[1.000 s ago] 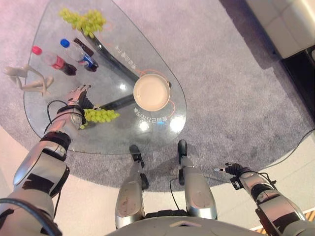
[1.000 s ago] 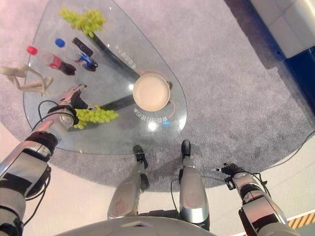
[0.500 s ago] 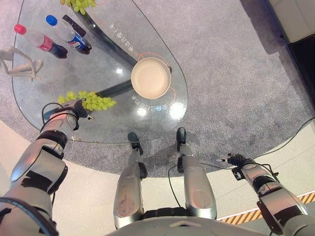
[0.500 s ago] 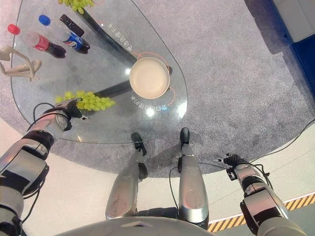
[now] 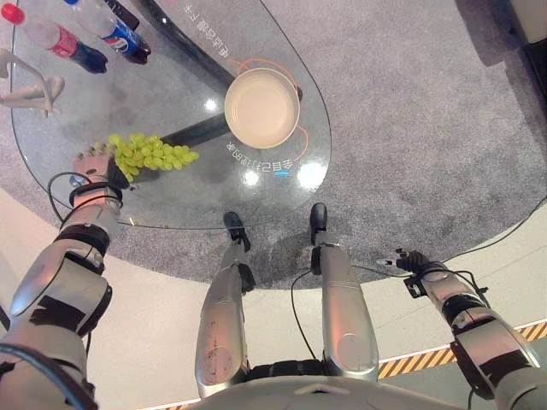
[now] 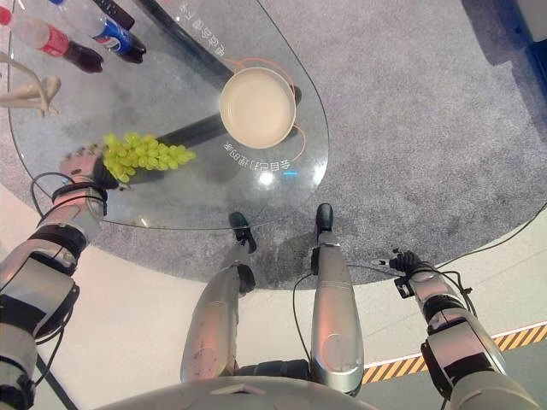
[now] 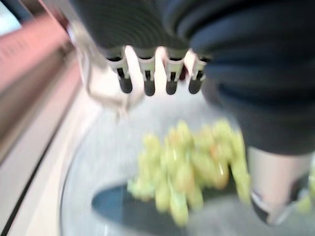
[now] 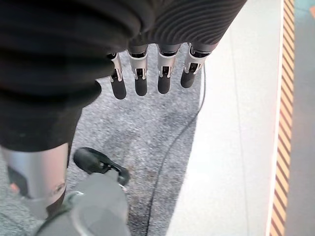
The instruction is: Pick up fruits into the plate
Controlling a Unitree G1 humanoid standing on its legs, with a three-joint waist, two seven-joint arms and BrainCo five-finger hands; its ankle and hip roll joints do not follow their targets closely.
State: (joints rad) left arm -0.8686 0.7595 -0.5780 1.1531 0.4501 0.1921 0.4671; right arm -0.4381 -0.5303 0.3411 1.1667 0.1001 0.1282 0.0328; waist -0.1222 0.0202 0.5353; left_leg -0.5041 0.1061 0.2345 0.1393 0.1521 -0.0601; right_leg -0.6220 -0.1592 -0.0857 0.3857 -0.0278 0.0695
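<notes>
A bunch of green grapes (image 5: 152, 155) lies on the glass table (image 5: 318, 167), left of the round cream plate (image 5: 261, 108), which holds nothing. My left hand (image 5: 89, 163) is at the bunch's left end, hovering above it. In the left wrist view the fingers (image 7: 146, 84) stand straight above the grapes (image 7: 187, 169), with the thumb (image 7: 275, 187) beside them; the hand is open. My right hand (image 5: 416, 260) hangs low at my right side over the floor, its fingers (image 8: 140, 83) relaxed and holding nothing.
At the table's far left stand a red-capped cola bottle (image 5: 53, 40), a blue-labelled bottle (image 5: 118, 32) and a white figurine (image 5: 31, 89). A dark table leg (image 5: 202, 130) shows under the glass. Grey carpet surrounds the table; striped tape (image 5: 427, 360) marks the floor.
The camera has tilted, so the whole scene sits higher in the picture. My left hand has turned at the grapes' left end, and the bunch has not moved relative to the plate.
</notes>
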